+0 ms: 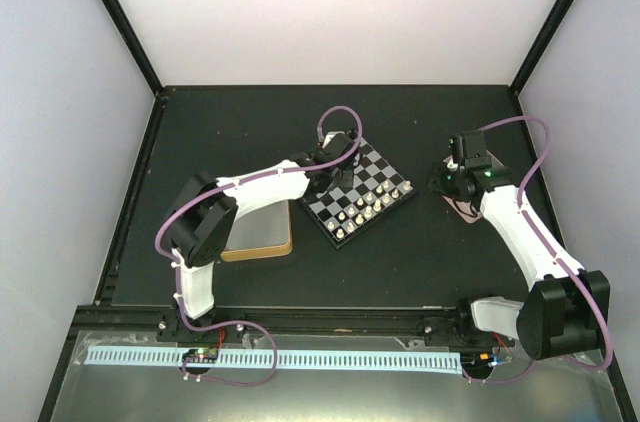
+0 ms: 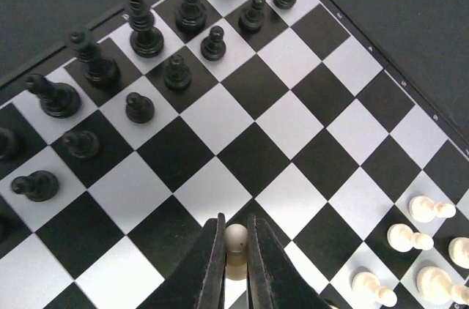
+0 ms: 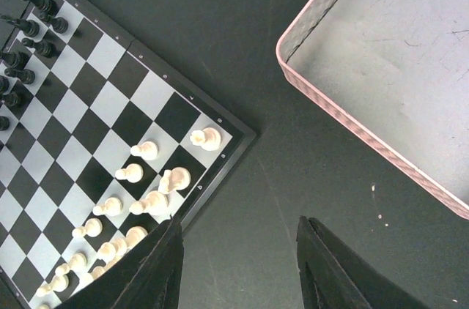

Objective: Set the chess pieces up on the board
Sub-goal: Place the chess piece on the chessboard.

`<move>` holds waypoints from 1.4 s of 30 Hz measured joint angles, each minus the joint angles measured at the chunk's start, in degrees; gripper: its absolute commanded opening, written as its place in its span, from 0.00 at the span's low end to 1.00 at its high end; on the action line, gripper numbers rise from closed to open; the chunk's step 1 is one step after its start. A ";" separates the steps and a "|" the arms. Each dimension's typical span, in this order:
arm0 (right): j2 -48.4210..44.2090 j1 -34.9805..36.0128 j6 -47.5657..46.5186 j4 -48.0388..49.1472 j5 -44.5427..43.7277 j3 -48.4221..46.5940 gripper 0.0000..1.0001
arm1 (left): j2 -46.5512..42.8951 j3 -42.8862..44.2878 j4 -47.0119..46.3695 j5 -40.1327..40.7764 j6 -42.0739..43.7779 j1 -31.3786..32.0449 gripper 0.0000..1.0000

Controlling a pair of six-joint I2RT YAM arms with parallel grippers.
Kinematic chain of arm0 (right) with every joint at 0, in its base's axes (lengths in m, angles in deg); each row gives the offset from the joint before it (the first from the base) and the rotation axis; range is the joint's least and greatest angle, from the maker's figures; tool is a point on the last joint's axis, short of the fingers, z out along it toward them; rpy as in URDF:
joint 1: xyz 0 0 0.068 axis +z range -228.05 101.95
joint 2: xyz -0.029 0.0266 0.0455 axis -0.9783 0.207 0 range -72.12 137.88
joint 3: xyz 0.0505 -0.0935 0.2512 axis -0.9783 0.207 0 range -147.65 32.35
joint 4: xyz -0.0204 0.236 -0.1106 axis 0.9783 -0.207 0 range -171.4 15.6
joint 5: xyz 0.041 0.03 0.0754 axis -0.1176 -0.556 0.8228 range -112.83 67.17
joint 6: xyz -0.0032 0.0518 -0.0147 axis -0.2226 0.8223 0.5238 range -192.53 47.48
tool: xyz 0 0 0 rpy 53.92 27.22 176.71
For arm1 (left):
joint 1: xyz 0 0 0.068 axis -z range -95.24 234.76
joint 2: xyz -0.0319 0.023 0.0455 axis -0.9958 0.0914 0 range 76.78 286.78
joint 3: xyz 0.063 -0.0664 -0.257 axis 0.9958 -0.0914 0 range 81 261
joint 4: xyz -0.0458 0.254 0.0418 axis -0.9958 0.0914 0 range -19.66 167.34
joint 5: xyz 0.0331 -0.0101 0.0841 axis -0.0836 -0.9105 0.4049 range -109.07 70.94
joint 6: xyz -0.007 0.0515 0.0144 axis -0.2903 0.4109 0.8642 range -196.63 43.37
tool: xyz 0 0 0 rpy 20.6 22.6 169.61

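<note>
Over the near middle of the board (image 2: 293,126), a white pawn (image 2: 235,242) is being held by the left gripper (image 2: 234,222), its two fingers clamped on the pawn's sides with the round head showing between them. In the left wrist view the black pieces (image 2: 146,34) are standing in two rows along the far left edge, and the white pieces (image 2: 410,239) are grouped at the lower right, well apart from the held pawn. The step in hand is judged to be the carrying of this pawn to the white pawn row, though which square there is being left free cannot be told from these views. The pawn is best being kept upright and above the tops of the standing pieces while it is being moved across. It should then be lowered straight onto the centre of its square. The fingers should be turned so that they are opening into the gaps between neighbours, not against them, and the grip should be released only once the base is resting flat. A straight lift afterwards is advised, since such small pieces are likely to be toppled by a light brush. The right gripper (image 3: 240,225) is hanging over the table (image 3: 293,170) between the board's corner and the tray (image 3: 344,113), its jaws wide apart and nothing between them.
</note>
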 measured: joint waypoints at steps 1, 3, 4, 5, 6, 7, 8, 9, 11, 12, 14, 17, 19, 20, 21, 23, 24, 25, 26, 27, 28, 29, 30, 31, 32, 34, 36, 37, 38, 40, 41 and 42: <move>0.00 0.00 0.00 0.00 -0.13 0.00 0.44 | 0.72 0.31 -0.15 0.15 0.52 0.22 0.02; 0.02 0.00 0.00 -0.07 -0.66 0.00 0.44 | 1.62 0.42 -0.63 0.20 1.36 0.50 0.01; 0.02 0.00 0.00 -0.11 -1.01 0.00 0.44 | 1.86 0.42 -0.68 0.17 1.57 0.55 0.02; 0.04 0.00 0.00 -0.15 -1.22 0.00 0.44 | 2.14 0.42 -0.90 0.02 1.81 0.55 0.02; 0.07 0.00 0.00 -0.22 -1.42 0.00 0.44 | 2.27 0.42 -1.03 -0.15 1.90 0.57 0.01; 0.15 0.00 0.00 -0.28 -1.46 0.00 0.44 | 2.47 0.42 -1.22 -0.37 2.05 0.57 0.02; 0.22 0.00 0.00 -0.37 -1.49 0.00 0.44 | 2.60 0.42 -1.55 -0.70 2.14 0.57 0.02; 0.33 0.00 0.00 -0.42 -1.46 -0.02 0.44 | 2.80 0.42 -1.86 -0.96 2.23 0.57 0.02; 0.50 0.00 0.00 -0.46 -1.49 -0.09 0.44 | 3.21 0.42 -2.43 -1.27 2.27 0.55 0.02; 0.50 0.00 0.00 -0.46 -1.46 -0.11 0.44 | 3.41 0.42 -2.56 -1.36 2.29 0.55 0.02; 0.50 0.00 0.00 -0.55 -1.55 -0.33 0.45 | 3.91 0.42 -2.80 -1.73 2.51 0.55 0.02; 0.50 0.00 0.00 -0.57 -2.12 -0.81 0.45 | 4.61 0.42 -2.95 -2.36 2.84 0.57 0.03; 0.50 0.00 -0.09 -0.57 -2.62 -1.16 0.45 | 5.07 0.42 -2.95 -2.56 2.97 0.61 0.05; 0.50 0.00 -0.13 -0.55 -2.78 -1.29 0.45 | 5.27 0.42 -2.99 -2.60 3.06 0.61 0.06; 0.50 0.00 -0.15 -0.55 -2.86 -1.46 0.45 | 5.49 0.42 -2.99 -2.64 3.13 0.61 0.07; 0.50 0.00 -0.20 -0.57 -2.99 -1.84 0.45 | 5.81 0.42 -2.97 -2.84 3.17 0.61 0.13; 0.50 0.00 -0.20 -0.59 -3.17 -2.05 0.45 | 5.90 0.42 -2.95 -2.97 3.23 0.61 0.16; 0.50 0.00 -0.22 -0.63 -3.45 -2.25 0.45 | 5.92 0.42 -2.84 -3.08 3.26 0.61 0.18; 0.48 0.00 -0.31 -0.66 -3.85 -2.38 0.45 | 5.92 0.42 -2.71 -3.28 3.23 0.61 0.19; 0.48 0.00 -0.37 -0.74 -4.24 -2.60 0.45 | 5.92 0.42 -2.64 -3.43 3.23 0.61 0.21; 0.48 0.00 -0.42 -0.87 -4.57 -2.82 0.45 | 5.92 0.46 -2.56 -3.54 3.21 0.61 0.21; 0.48 0.00 -0.50 -0.94 -4.83 -3.10 0.45 | 5.92 0.59 -2.25 -3.67 3.21 0.61 0.22; 0.46 0.00 -0.61 -0.92 -4.98 -3.26 0.45 | 5.92 0.74 -1.97 -3.72 3.19 0.61 0.23; 0.44 0.00 -0.70 -0.96 -5.05 -3.54 0.45 | 5.92 1.09 -1.62 -3.80 3.21 0.61 0.23; 0.44 0.00 -0.81 -0.98 -5.07 -3.76 0.45 | 5.92 1.40 -1.42 -3.85 3.19 0.61 0.23; 0.37 0.00 -1.01 -0.98 -5.05 -4.11 0.45 | 5.81 1.64 -1.29 -3.89 3.21 0.61 0.24; 0.28 0.00 -1.27 -0.94 -4.94 -4.20 0.45 | 5.77 1.64 -0.83 -3.98 3.21 0.61 0.25; 0.26 0.00 -1.51 -0.96 -4.61 -4.20 0.45 | 5.75 1.64 -0.55 -4.04 3.21 0.61 0.25; 0.28 0.00 -1.90 -0.96 -4.07 -4.24 0.45 | 5.64 1.64 -0.26 -4.07 3.21 0.59 0.26; 0.37 0.00 -2.60 -0.98 -2.62 -4.55 0.46 | 4.74 1.53 0.74 -4.04 3.19 0.39 0.29; 0.61 0.07 -3.23 -1.01 -1.36 -5.07 0.46 | 3.72 1.33 1.20 -4.04 3.15 0.15 0.30; 1.01 0.24 -3.72 -0.94 -0.15 -5.66 0.47 | 2.36 0.98 1.36 -4.02 3.08 0.02 0.31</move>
